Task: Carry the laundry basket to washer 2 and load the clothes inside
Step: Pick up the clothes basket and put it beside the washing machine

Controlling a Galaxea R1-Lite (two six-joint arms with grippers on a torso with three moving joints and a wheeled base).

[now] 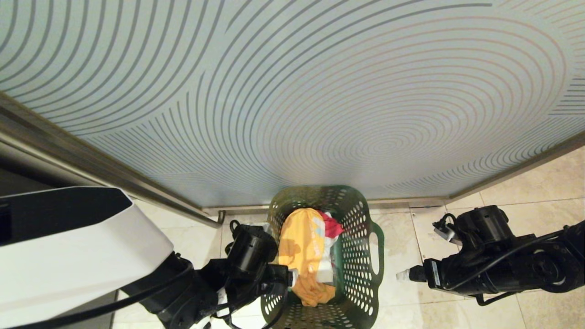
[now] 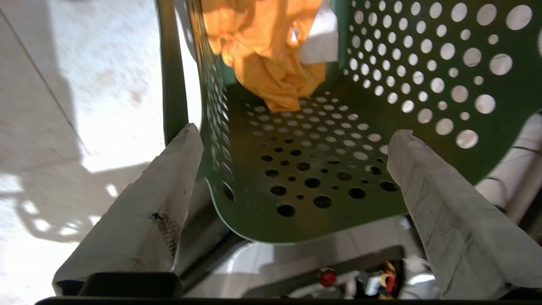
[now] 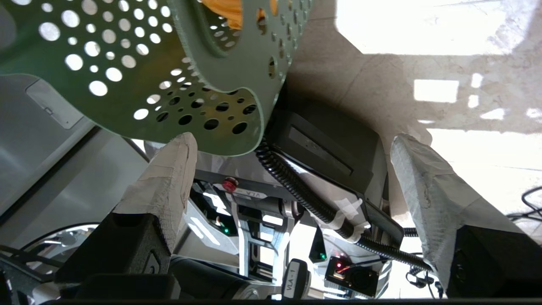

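The dark green perforated laundry basket (image 1: 361,237) stands on the tile floor against a glass wall. The clothes lie in it: a yellow-orange garment (image 1: 299,249), a red-pink one (image 1: 333,226) and a white one (image 1: 325,270). My left gripper (image 1: 291,277) is at the basket's left rim. It is open, its taped fingers (image 2: 169,182) spread wide either side of a corner of the basket wall (image 2: 296,212) without pinching it. My right gripper (image 1: 403,275) hangs open to the right of the basket, apart from its handle (image 1: 378,249), with nothing between its fingers (image 3: 423,178). Washer 2 is out of view.
A frosted glass wall with curved lines (image 1: 292,91) closes off the way ahead, with a metal rail (image 1: 114,178) along its foot. Beige floor tiles (image 1: 525,192) lie to the right. My white left arm fills the lower left, and my base (image 3: 322,148) sits just behind the basket.
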